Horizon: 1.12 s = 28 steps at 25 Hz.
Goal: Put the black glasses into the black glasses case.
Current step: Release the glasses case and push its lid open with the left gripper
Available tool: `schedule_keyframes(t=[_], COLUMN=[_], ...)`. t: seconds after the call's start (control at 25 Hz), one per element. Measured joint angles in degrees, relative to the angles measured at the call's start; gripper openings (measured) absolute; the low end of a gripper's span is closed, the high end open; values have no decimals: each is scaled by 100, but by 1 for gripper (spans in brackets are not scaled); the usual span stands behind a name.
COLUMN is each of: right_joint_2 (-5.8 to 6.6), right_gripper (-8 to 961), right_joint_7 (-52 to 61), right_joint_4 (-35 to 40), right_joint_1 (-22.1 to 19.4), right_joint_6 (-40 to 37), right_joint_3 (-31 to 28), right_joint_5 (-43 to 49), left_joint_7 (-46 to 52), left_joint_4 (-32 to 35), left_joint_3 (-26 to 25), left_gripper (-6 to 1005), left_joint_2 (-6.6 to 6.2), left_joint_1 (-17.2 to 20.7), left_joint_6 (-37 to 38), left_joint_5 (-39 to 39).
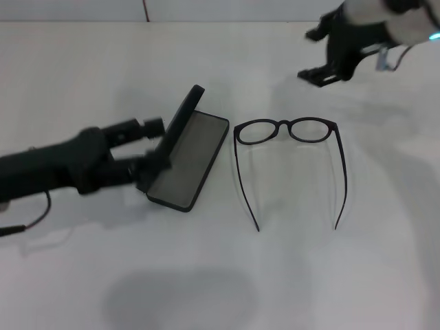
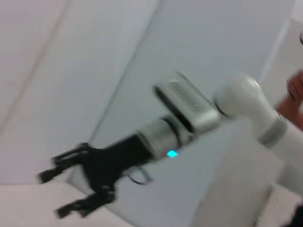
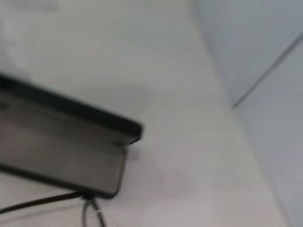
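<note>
The black glasses case [image 1: 192, 155] lies open left of the table's middle, its grey lining up and its lid [image 1: 180, 124] standing raised. My left gripper [image 1: 152, 148] is open in the air well above the case, its fingers touching nothing. The black glasses [image 1: 289, 130] lie flat just right of the case, temples unfolded and pointing to the front edge. My right gripper [image 1: 313, 53] is open and empty, above the table behind the glasses. It also shows in the left wrist view [image 2: 57, 191]. The right wrist view shows the case [image 3: 61, 146].
The white table [image 1: 309, 275] carries only the case and the glasses. A thin cable [image 1: 34, 213] hangs from the left arm near the table's left edge. A white wall stands behind the table's far edge.
</note>
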<state>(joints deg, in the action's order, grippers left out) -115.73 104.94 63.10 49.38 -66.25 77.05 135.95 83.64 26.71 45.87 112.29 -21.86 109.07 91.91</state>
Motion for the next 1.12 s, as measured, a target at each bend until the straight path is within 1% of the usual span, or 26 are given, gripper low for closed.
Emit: schedule_keyframes(t=[0.12,0.16,0.24,0.28,0.36,0.4,0.48,0.56,0.68,0.72,0.76,0.84,0.96,1.04,1.12], right_joint_2=[18,29,36,43,92,122,225,286,323,325,327,330,331,327,321], right_gripper=[551,591,670,669,668,667,666,665,663,663,663,663,663,663,663], right_joint_7=[-55,-129,-292,-551,-963,-1144,-1562,-1959,-2525,-2737,-2873,-3116,-3317,-3374,-3392], right_joint_4=[557,753,855,832,625,502,-9,-578,-1467,-1795,-2048,-2455,-2850,-2996,-3119], right_joint_1=[-410,-607,-781,-940,-1162,-1260,-1431,-1565,-1723,-1764,-1793,-1831,-1846,-1851,-1853], right_joint_6=[-401,-694,-1149,-1777,-2709,-3118,-3908,-4336,-4462,-4423,-4375,-4241,-4062,-3950,-3852], right_joint_3=[-511,-804,-1242,-1725,-2306,-2506,-2810,-2940,-3008,-3015,-3019,-3027,-3049,-3071,-3087], right_joint_5=[-356,-586,-916,-1349,-1935,-2152,-2491,-2616,-2654,-2657,-2662,-2666,-2666,-2670,-2679], left_joint_7=[904,1174,1979,2271,3101,3511,4193,4815,5439,5622,5750,5958,6150,6312,6569], left_joint_4=[191,277,638,781,1271,1510,1909,2334,2758,2924,3078,3430,3860,4126,4407], left_joint_3=[-392,-463,-582,-598,-564,-543,-535,-529,-526,-525,-527,-525,-459,-173,440], left_gripper=[889,889,888,888,888,888,888,888,888,888,888,888,887,887,887], left_joint_2=[12,16,20,21,34,43,72,115,194,246,304,461,656,708,708], left_joint_1=[-26,-36,-55,-64,-127,-179,-309,-483,-732,-829,-914,-1099,-1334,-1404,-1410], left_joint_6=[-1,-4,-64,-108,-326,-471,-722,-962,-1172,-1237,-1294,-1449,-1656,-1770,-1916], left_joint_5=[-1,-1,10,16,216,399,780,1263,1957,2254,2516,3152,3907,4242,4534])
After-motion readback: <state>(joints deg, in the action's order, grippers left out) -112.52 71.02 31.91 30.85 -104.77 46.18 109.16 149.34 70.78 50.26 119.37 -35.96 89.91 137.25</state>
